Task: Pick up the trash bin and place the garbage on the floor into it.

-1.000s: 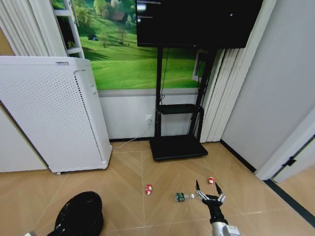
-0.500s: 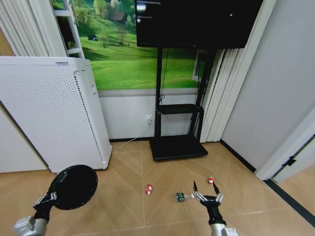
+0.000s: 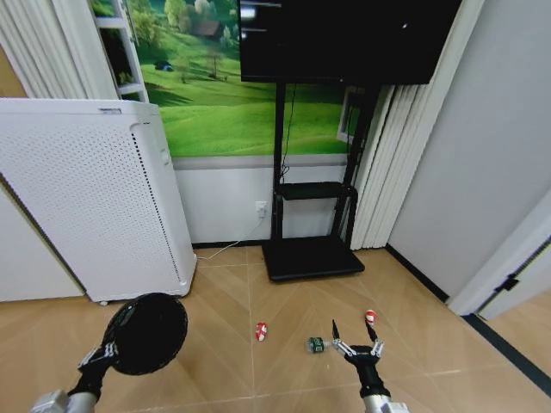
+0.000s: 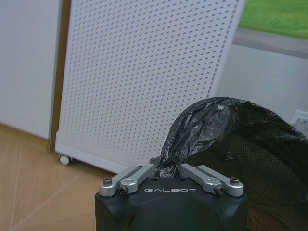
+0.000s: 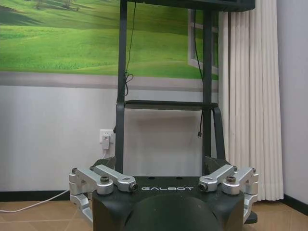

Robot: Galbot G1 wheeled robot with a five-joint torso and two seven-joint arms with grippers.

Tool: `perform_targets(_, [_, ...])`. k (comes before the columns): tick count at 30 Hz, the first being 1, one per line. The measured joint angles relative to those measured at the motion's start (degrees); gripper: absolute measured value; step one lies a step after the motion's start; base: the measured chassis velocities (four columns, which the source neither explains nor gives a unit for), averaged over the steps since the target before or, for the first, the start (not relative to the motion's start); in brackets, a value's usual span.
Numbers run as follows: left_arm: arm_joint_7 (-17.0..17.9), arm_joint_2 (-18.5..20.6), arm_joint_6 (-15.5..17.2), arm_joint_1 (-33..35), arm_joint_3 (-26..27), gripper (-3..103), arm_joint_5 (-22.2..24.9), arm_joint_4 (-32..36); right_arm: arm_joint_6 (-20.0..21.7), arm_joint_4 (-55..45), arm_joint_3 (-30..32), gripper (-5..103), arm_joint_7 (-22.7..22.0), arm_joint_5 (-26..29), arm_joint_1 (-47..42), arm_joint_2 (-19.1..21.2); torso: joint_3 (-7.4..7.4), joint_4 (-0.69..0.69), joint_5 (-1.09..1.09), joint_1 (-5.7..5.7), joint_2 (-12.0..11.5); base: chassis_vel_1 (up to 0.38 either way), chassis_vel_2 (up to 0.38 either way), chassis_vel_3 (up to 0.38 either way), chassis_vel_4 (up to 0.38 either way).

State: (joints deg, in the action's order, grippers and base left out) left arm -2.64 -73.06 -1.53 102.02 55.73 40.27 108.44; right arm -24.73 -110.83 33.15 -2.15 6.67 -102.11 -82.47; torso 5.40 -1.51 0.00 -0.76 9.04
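The floor [image 3: 215, 301] (herringbone planks) carries 2 red-and-white lumps [image 3: 260, 330], a green-labelled bottle [image 3: 314, 345] and a white perforated appliance [image 3: 95, 198].

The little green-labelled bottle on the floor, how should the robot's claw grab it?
Best guess: pinch the green-labelled bottle across its short round middle, coming straight down from above. It lies on its side on the floor, so there is no room to slip underneath. The right gripper is open and hangs just beside it. The left gripper is busy holding the trash bin.
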Motion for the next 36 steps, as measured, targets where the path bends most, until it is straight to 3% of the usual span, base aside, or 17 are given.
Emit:
perform_targets(1, [0.44,-0.08,1.80,0.67,0.02,4,4.01,0.17,-0.04,0.20,-0.13,100,0.01,-0.06,0.01,0.14,0.00,0.00,0.00,0.00,0.00,0.124,0.104,-0.139,-0.128])
perform_targets(2, [0.44,-0.08,1.80,0.67,0.02,4,4.01,0.17,-0.04,0.20,-0.13,100,0.01,-0.06,0.01,0.14,0.00,0.00,0.00,0.00,0.00,0.124,0.104,-0.139,-0.128])
perform_targets(3, [0.99,0.04,3.51,1.15,0.32,4,6.97,0.41,-0.05,0.43,-0.46,100,0.03,-0.23,0.08,0.21,0.00,0.00,0.00,0.00,0.00,0.188,0.144,-0.139,-0.167])
perform_targets(9, [2.16,0.64,5.85,1.57,0.77,4,9.60,0.86,-0.03,0.99,-1.01,100,0.04,-0.30,0.87,0.97,0.00,-0.01,0.02,0.00,0.00,0.193,0.213,-0.196,-0.216])
perform_targets(23, [2.33,-0.13,6.25,3.02,0.75,4,7.29,1.14,3.18,4.98,-3.22,100,-1.32,0.49,8.54,7.06,0.01,0.01,0.00,0.00,0.00,0.140,0.121,-0.128,-0.149])
perform_targets(27, [2.33,-1.00,6.48,3.81,0.71,4,5.49,1.81,7.75,8.41,-5.97,100,-2.02,1.31,13.46,9.63,0.01,0.00,0.00,0.00,0.00,-0.060,-0.051,0.061,0.048])
perform_targets(36, [3.01,-2.43,6.81,3.79,-0.08,4,3.64,2.39,10.31,13.77,-12.60,100,-1.52,4.96,18.78,12.49,0.01,0.00,0.00,0.00,0.00,-0.006,-0.006,0.005,0.004])
